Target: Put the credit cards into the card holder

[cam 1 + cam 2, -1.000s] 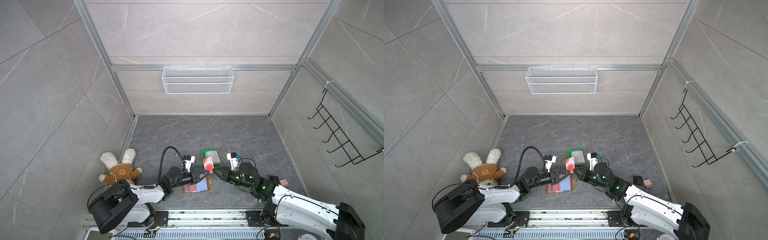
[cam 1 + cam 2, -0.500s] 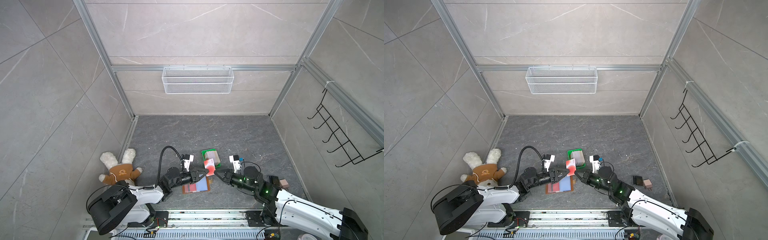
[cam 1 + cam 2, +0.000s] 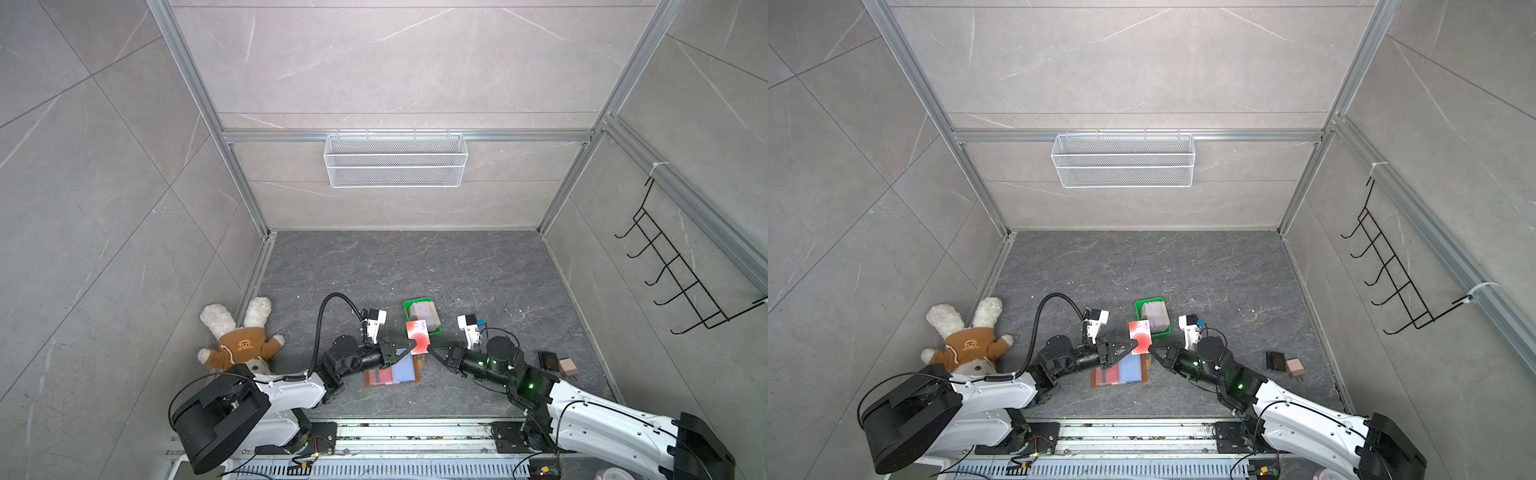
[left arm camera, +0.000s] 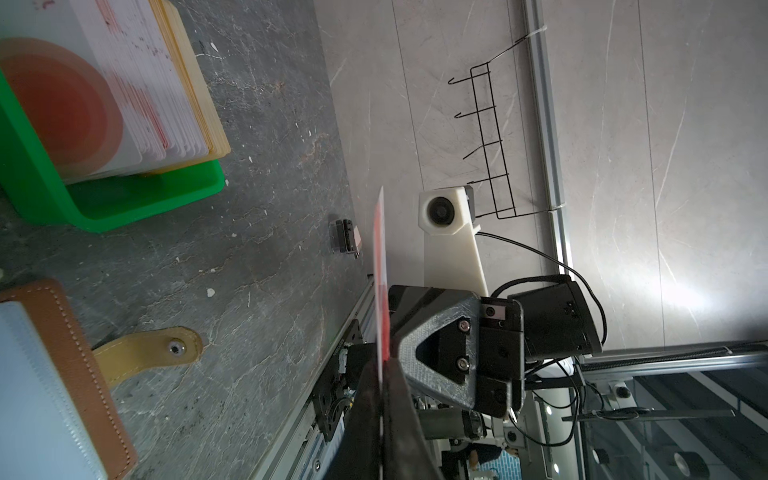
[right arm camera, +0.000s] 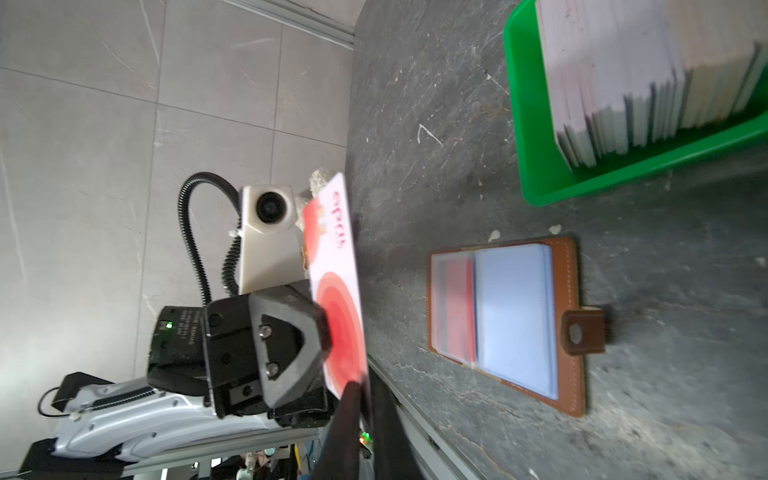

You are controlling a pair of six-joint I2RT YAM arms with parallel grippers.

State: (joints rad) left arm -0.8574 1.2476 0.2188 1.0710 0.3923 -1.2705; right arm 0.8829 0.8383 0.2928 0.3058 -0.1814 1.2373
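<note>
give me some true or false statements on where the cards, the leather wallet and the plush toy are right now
1. The left gripper is shut on a pale plastic card with a red circle, held clear of the grey floor. True.
2. The tan-brown leather wallet lies folded shut with its snap tab fastened. False: it lies open, its light-blue panel facing up.
3. The green plastic tray holds a stack of cards. True.
4. The plush rabbit in a brown top sits in the white wire basket. False: it lies on the floor beside the left arm, and the basket hangs on the back wall.
5. A red card sits in a clear sleeve of the wallet. True.
</note>
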